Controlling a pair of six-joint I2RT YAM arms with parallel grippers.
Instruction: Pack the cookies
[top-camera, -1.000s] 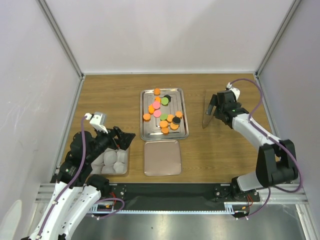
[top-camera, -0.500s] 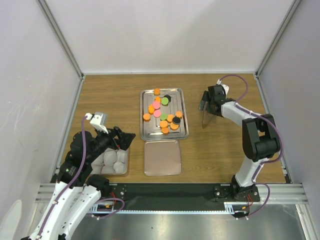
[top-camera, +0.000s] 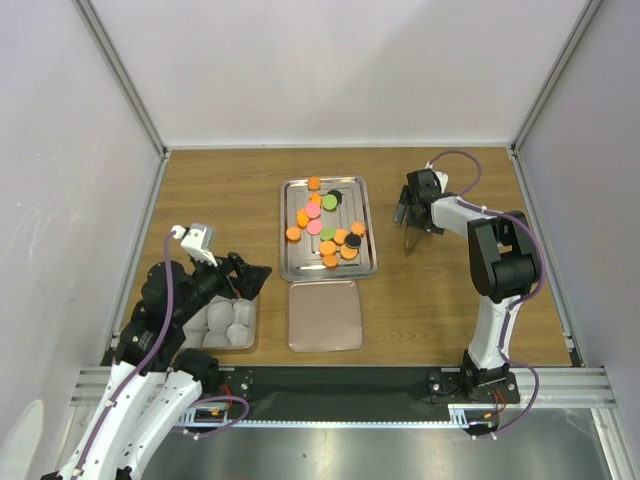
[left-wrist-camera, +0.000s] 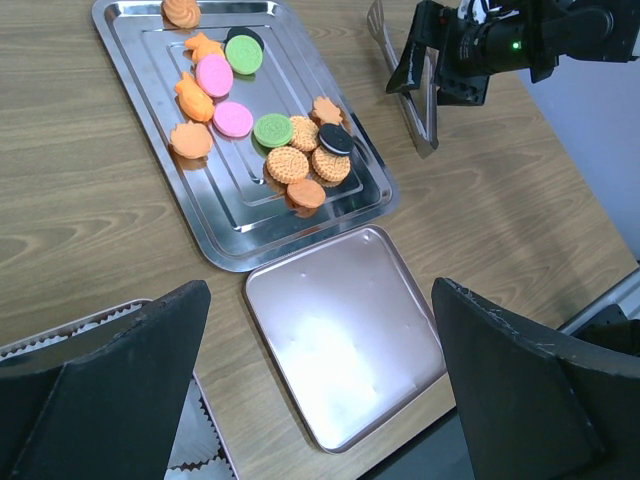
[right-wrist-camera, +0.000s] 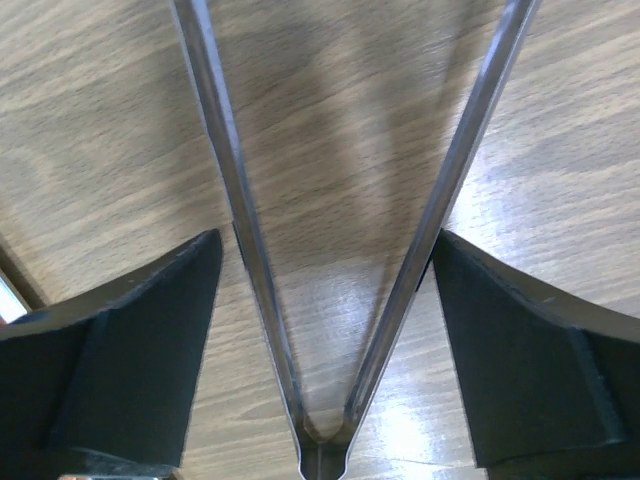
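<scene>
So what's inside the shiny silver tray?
Just cookies lie in the steel tray: mostly orange, plus two pink, two green and two black. Some overlap, so bits of the ones underneath are covered.

Cookies (top-camera: 327, 225) are lying on the steel tray (top-camera: 292, 268).
A lid (top-camera: 325, 316) is sitting before it, a cup box (top-camera: 230, 325) lying left of that, tongs (top-camera: 408, 240) right.

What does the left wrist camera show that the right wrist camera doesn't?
Left wrist only: the steel tray of cookies and the empty pinkish tray. Right wrist only: a close look at the tongs' joined end. Both: the tongs, the right end effector around them, and the wooden table.
</scene>
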